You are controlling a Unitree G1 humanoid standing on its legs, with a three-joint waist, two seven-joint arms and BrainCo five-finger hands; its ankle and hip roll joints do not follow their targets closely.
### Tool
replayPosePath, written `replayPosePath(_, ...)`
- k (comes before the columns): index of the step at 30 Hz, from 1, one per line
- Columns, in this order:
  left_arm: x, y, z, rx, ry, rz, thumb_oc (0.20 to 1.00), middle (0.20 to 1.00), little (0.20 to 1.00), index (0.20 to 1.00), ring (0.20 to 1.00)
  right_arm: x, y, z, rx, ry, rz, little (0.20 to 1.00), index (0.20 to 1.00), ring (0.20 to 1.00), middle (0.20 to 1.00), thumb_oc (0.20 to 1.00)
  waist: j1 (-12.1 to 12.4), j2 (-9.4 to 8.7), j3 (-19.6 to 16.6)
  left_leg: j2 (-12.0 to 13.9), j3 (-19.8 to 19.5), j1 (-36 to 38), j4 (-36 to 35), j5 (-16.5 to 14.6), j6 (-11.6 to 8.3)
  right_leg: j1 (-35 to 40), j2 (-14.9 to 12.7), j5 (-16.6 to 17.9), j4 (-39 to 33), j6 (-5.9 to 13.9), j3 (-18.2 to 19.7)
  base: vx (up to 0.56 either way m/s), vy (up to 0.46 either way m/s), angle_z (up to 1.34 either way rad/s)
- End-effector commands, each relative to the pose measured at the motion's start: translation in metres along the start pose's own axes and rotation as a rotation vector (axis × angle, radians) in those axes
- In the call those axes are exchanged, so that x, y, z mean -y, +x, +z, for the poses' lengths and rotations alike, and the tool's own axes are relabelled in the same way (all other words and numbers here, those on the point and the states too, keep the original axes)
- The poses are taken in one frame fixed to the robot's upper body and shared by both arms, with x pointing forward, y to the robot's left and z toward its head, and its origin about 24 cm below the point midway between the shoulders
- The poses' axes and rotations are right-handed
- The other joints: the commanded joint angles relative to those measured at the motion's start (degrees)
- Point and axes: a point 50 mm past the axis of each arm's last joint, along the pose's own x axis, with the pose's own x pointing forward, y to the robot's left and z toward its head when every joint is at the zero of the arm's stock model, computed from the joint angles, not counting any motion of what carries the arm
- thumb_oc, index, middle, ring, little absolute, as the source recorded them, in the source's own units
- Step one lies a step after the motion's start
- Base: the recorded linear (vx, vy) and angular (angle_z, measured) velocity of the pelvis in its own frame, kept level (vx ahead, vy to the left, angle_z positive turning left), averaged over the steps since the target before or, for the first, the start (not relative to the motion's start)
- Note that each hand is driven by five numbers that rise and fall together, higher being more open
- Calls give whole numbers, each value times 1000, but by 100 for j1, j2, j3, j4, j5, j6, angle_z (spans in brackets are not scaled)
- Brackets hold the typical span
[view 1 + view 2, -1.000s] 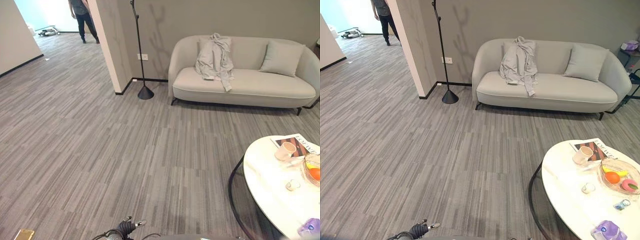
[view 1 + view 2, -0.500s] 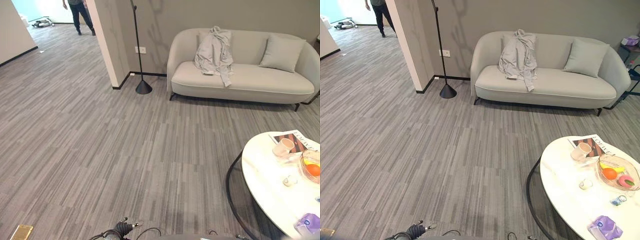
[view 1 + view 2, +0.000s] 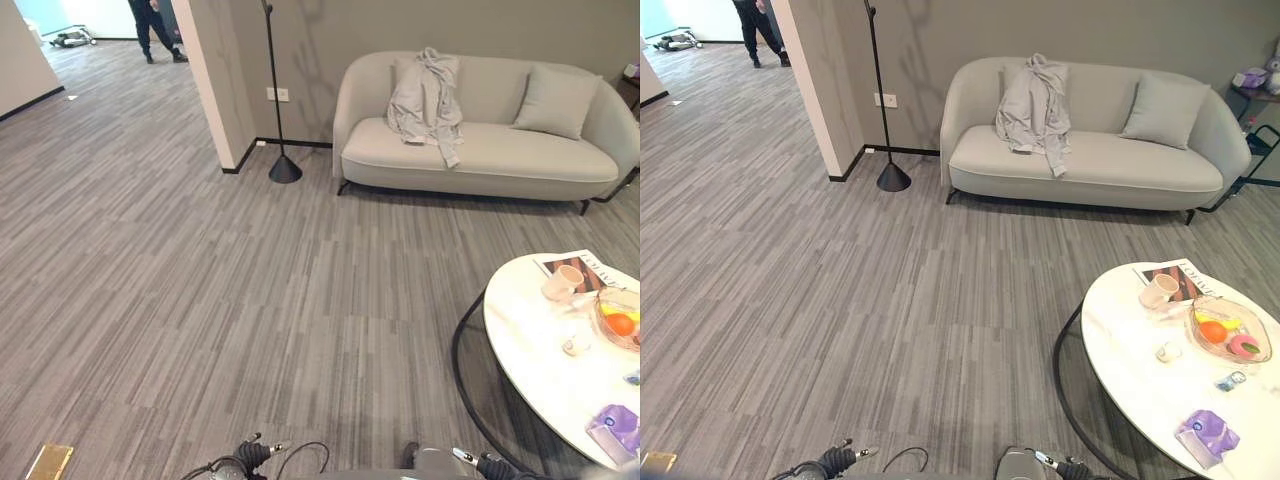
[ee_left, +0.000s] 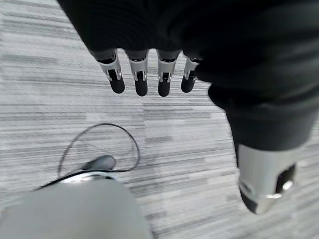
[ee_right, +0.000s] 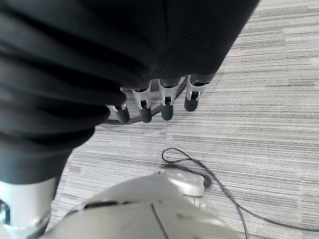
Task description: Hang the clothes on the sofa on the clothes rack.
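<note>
Clothes [image 3: 425, 93], a pale grey garment, hang over the backrest of the sofa [image 3: 490, 150] and spill down onto its seat, toward the sofa's left half. Largest in the room, the sofa stands against the grey wall, with a grey cushion [image 3: 557, 102] propped near its right end, well apart from the garment. Left of the sofa, near its left arm, stands the clothes rack [image 3: 277, 95], a thin black pole on a cone-shaped foot beside the corner of a pale pillar [image 3: 222, 80]. Nearer to the camera than the sofa's right end is a round white desk [image 3: 1160, 400] carrying a magazine [image 3: 1185, 279], a cup [image 3: 1159, 290] standing beside it, a glass bowl of fruit [image 3: 1225, 332] and a purple packet [image 3: 1206, 438]. Far beyond the pillar, a person [image 3: 155, 25] walks in the corridor.

Both arms hang low over the grey striped floor [image 3: 200, 290], far from the sofa. The left hand [image 4: 149, 74] has its fingers straight and holds nothing; the right hand [image 5: 159, 102] likewise has straight, relaxed fingers and is empty.
</note>
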Motion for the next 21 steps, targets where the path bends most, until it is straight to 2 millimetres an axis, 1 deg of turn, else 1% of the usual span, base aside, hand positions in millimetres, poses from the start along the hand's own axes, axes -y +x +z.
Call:
replayPosePath(1,3,3,21,73,43,-28,1000,1000,1000,1000,1000,-2,1,7,5,-31,9,1000,1000,1000,1000,1000,-207,218,116,254,-468,732,1,238,-901,-271,175,467,-170,-374,-278,266,-88,-4)
replayPosePath(2,3,3,21,72,48,-35,1000,1000,1000,1000,1000,-1,2,7,5,-37,11,1000,1000,1000,1000,1000,-256,242,132,290,-479,775,1,237,-910,-404,186,458,-170,-374,-286,260,-101,13)
replayPosePath(3,5,3,24,74,57,-47,1000,1000,1000,1000,1000,-2,1,4,0,-39,12,1000,1000,1000,1000,1000,-278,211,104,290,-487,784,1,235,-904,-397,225,371,-170,-409,-281,269,-125,26)
replayPosePath(4,6,3,24,75,54,-51,1000,1000,1000,1000,1000,-2,1,2,-3,-45,14,1000,1000,1000,1000,1000,-326,165,59,307,-518,809,1,254,-890,-368,276,481,-170,-377,-285,294,-172,33)
replayPosePath(5,8,3,26,81,59,-58,1000,1000,1000,1000,1000,-1,0,0,-4,-52,12,1000,1000,1000,1000,1000,-365,148,37,370,-557,862,1,282,-862,-332,348,520,-170,-359,-256,424,-273,81)
replayPosePath(6,11,3,28,92,47,-73,1000,1000,1000,1000,1000,5,0,-2,-4,-62,0,1000,1000,1000,1000,1000,-431,155,-85,578,-605,941,1,458,-825,-247,489,604,-170,-311,-166,592,-384,99)
replayPosePath(7,12,2,29,103,30,-83,1000,1000,1000,1000,1000,11,-1,-2,4,-80,-11,1000,1000,1000,1000,1000,-426,166,-204,808,-591,1053,1,781,-792,-76,640,657,-170,-298,-114,683,-466,128)
replayPosePath(8,11,1,31,117,23,-90,1000,1000,1000,1000,1000,15,-1,0,18,-87,-16,1000,1000,1000,1000,1000,-400,109,-283,973,-510,1010,287,928,-774,130,693,602,-170,-326,-116,578,-404,87)
replayPosePath(9,12,1,30,118,17,-94,1000,1000,1000,1000,1000,17,-2,1,30,-90,-18,1000,1000,1000,1000,1000,-398,57,-328,1060,-458,923,673,949,-764,255,700,580,-170,-352,-118,559,-486,62)
replayPosePath(10,12,0,30,126,1,-98,1000,1000,1000,1000,1000,24,-2,6,56,-70,-39,1000,1000,1000,1000,1000,-335,-179,-331,1264,-414,367,2131,859,-702,605,574,532,-170,-441,-120,559,-553,15)
replayPosePath(11,9,0,31,132,-10,-92,1000,1000,1000,1000,1000,27,-3,9,74,-46,-56,1000,1000,1000,1000,1000,-233,-417,-192,1369,-409,-119,3410,700,-633,960,465,543,-170,-521,-75,494,-550,17)
replayPosePath(12,7,0,30,131,-14,-84,1000,1000,1000,1000,1000,29,-3,11,77,-38,-65,1000,1000,1000,1000,1000,-156,-470,-68,1376,-471,-495,3986,575,-640,1156,467,474,-170,-559,-93,398,-404,17)
replayPosePath(13,5,0,28,123,-26,-77,1000,1000,1000,1000,1000,29,-2,13,78,-32,-65,1000,1000,1000,1000,1000,-5,-526,46,1211,-420,-1048,4055,466,-640,1431,532,338,-170,-586,-14,281,-221,26)
replayPosePath(14,4,0,25,117,-33,-76,1000,1000,1000,1000,1000,28,-2,12,77,-24,-63,1000,1000,1000,1000,1000,82,-512,108,1191,-408,-1280,3865,385,-704,1571,622,281,-170,-598,8,565,-129,-35)
replayPosePath(15,0,0,24,111,-29,-69,1000,1000,1000,1000,1000,22,-1,14,80,-18,-46,1000,1000,1000,1000,1000,340,-463,144,873,-156,-1436,1916,583,-839,1845,840,195,-170,-573,200,788,47,-79)
replayPosePath(16,-1,1,26,109,-15,-64,1000,1000,1000,1000,1000,16,0,20,87,-28,-29,1000,1000,1000,1000,1000,667,-327,163,600,-201,-1742,1,809,-827,2054,1014,85,-170,-567,352,783,100,-104)
replayPosePath(17,-2,1,27,104,-2,-60,1000,1000,1000,1000,1000,15,1,21,86,-29,-27,1000,1000,1000,1000,1000,749,-355,243,629,-109,-2240,1,625,-818,2170,989,65,-170,-560,339,455,98,-84)
replayPosePath(18,-2,1,27,104,-2,-59,1000,1000,1000,1000,1000,15,1,21,86,-29,-27,1000,1000,1000,1000,1000,744,-368,235,615,-109,-2247,1,615,-815,2166,977,55,-170,-554,334,172,38,-61)
replayPosePath(19,-3,2,28,103,3,-56,1000,1000,1000,1000,1000,15,1,23,87,-27,-28,1000,1000,1000,1000,1000,780,-371,273,649,28,-2460,1,558,-833,2228,964,65,-170,-551,322,261,71,-70)
replayPosePath(20,-3,2,26,93,-2,-57,1000,1000,1000,1000,1000,10,1,21,79,-25,-15,1000,1000,1000,1000,1000,805,-333,224,689,146,-2319,1,605,-894,2296,979,99,-170,-542,313,412,112,-61)
replayPosePath(21,-5,2,23,80,-14,-52,1000,1000,1000,1000,1000,5,1,18,66,-22,2,1000,1000,1000,1000,1000,811,-300,73,669,118,-2177,1,696,-931,2324,975,123,-170,-547,353,480,158,-51)
